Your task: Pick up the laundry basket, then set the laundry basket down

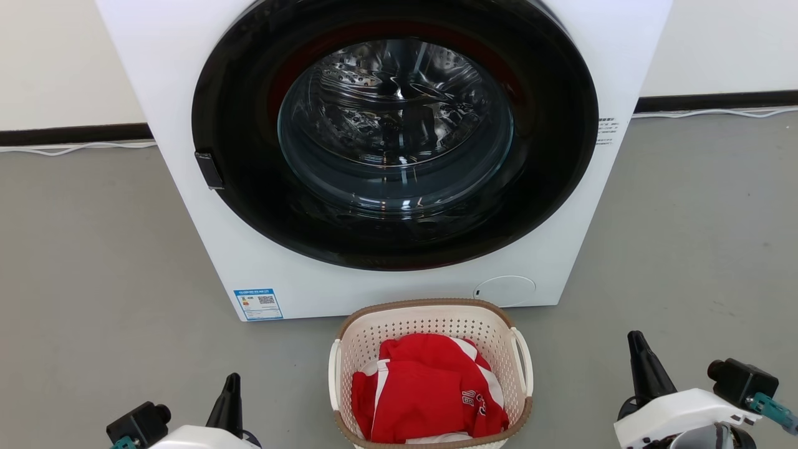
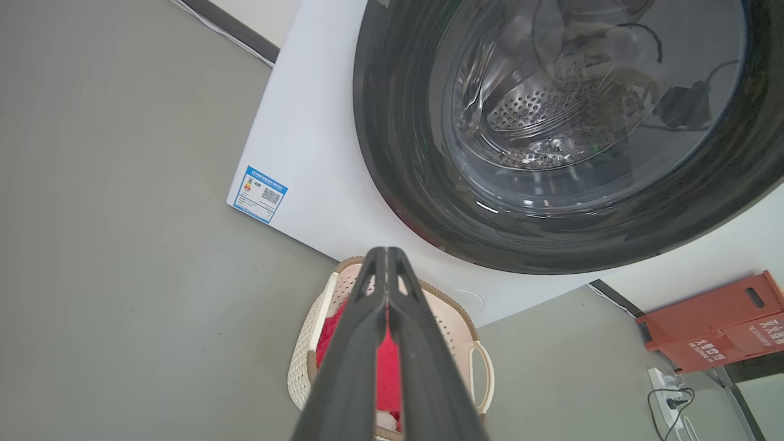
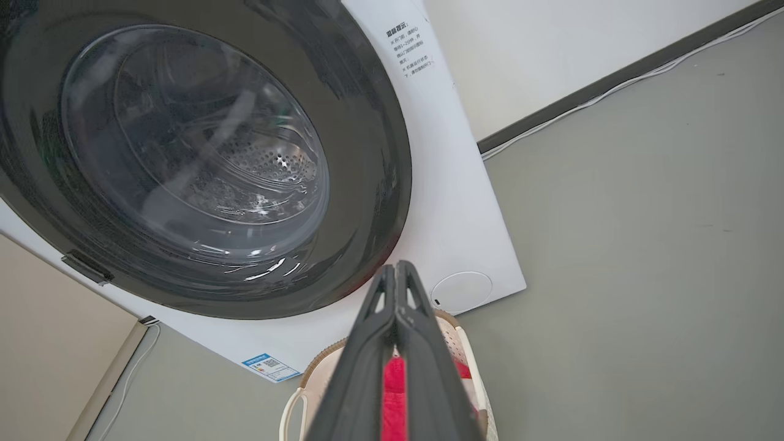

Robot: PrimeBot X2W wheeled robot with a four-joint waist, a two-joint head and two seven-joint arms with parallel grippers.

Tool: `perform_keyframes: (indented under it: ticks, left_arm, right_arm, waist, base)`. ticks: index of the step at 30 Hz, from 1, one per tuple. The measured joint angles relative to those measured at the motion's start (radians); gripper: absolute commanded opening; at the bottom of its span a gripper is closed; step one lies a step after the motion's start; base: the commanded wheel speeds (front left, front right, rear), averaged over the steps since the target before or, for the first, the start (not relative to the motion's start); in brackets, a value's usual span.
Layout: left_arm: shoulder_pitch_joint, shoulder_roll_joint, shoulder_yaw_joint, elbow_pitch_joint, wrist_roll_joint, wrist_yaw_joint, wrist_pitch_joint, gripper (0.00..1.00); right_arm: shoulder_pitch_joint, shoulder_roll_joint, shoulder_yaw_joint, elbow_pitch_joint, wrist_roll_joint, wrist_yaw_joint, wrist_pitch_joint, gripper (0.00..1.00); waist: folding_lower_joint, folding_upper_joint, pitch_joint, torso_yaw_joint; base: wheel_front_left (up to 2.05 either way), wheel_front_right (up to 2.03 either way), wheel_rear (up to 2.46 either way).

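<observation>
At seven o'clock the left gripper sits pinched closed, empty; open floor flanks the one laundry basket at six (one red garment inside, washing machine just behind); at five the right gripper is pinched closed too.

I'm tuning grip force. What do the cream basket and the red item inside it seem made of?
The cream perforated laundry basket looks like matte moulded plastic: even rows of holes, smooth rigid walls. The crumpled red garment with white trim looks like soft fabric, judging by its folds.
</observation>
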Motion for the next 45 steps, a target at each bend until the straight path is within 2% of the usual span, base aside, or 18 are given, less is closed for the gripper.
perform_keyframes:
  ticks: [45]
  left_arm:
    - [-0.005, 0.001, 0.038, -0.083, -0.464, -0.026, 0.126, 0.00]
  right_arm:
    - [0.001, 0.020, -0.054, -0.089, 0.540, 0.000, 0.126, 0.00]
  waist:
    - [0.0000, 0.0000, 0.004, -0.006]
  base:
    - [0.00, 0.00, 0.00]
